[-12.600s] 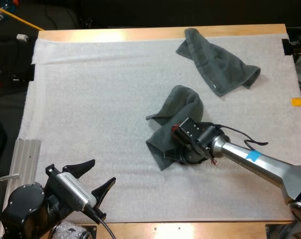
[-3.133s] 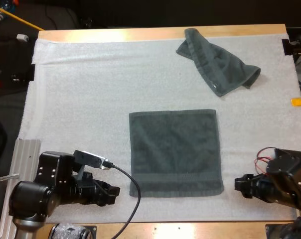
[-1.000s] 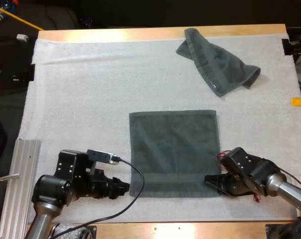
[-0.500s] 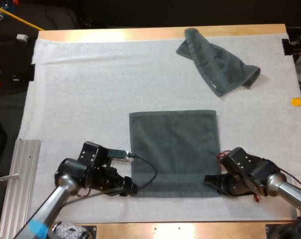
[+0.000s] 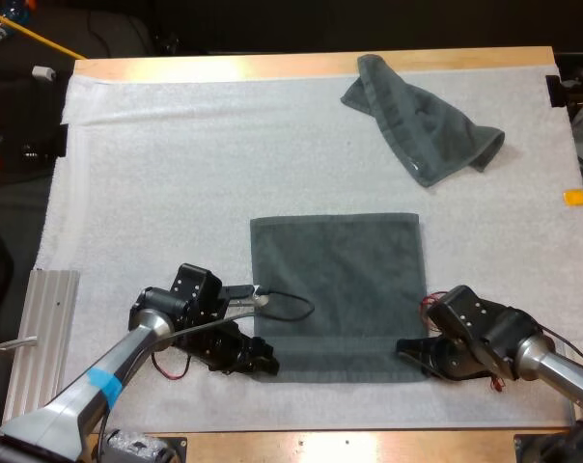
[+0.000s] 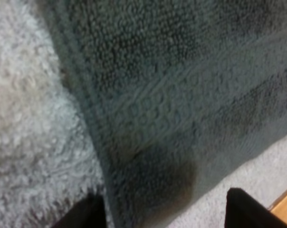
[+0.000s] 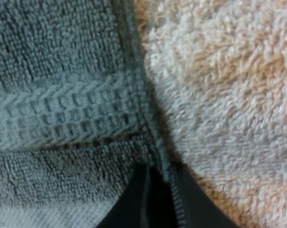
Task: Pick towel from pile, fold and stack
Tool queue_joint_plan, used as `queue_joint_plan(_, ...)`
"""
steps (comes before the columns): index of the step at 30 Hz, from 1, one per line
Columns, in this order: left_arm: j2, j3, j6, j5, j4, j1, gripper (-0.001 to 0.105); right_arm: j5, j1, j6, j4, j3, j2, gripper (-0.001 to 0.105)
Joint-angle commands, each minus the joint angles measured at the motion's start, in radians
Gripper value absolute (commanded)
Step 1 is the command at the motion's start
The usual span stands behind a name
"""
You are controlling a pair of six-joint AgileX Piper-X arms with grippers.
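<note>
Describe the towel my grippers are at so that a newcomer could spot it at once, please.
On the white mat, look midway along the near edge. The flat towel lies there, with the left gripper and the right gripper at its near corners. Unlike the crumpled towel at the far right, it is spread as a neat square.

overhead light, even and diffuse. white mat [image 5: 176, 193] around the flat towel [image 5: 337, 280] reads bright; space beyond the table's far side from the towel is dark. soft, short shadows on the mat beside the towel's near corners. left wrist view: dark shadow patch on the towel's corner. right wrist view: mat beside the towel's hem tinted warm peach, thin shadow along the hem.
</note>
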Motion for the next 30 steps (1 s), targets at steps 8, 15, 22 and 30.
queue_joint_plan(8, 0.028, 0.013, 0.002, 0.027, -0.011, -0.002, 0.017, -0.01, 0.002, -0.013, 0.045, 0.007, 0.013, 0.0)
queue_joint_plan(15, -0.016, -0.023, 0.095, 0.063, 0.139, -0.002, 0.0, -0.008, 0.002, -0.028, 0.086, -0.013, -0.076, 0.0)
queue_joint_plan(22, -0.13, -0.063, 0.162, 0.063, 0.292, -0.005, 0.0, -0.013, 0.027, -0.036, 0.217, -0.059, -0.268, 0.0)
queue_joint_plan(30, -0.194, -0.064, 0.202, 0.063, 0.349, -0.007, 0.0, -0.048, 0.093, 0.047, 0.228, -0.068, -0.389, 0.0)
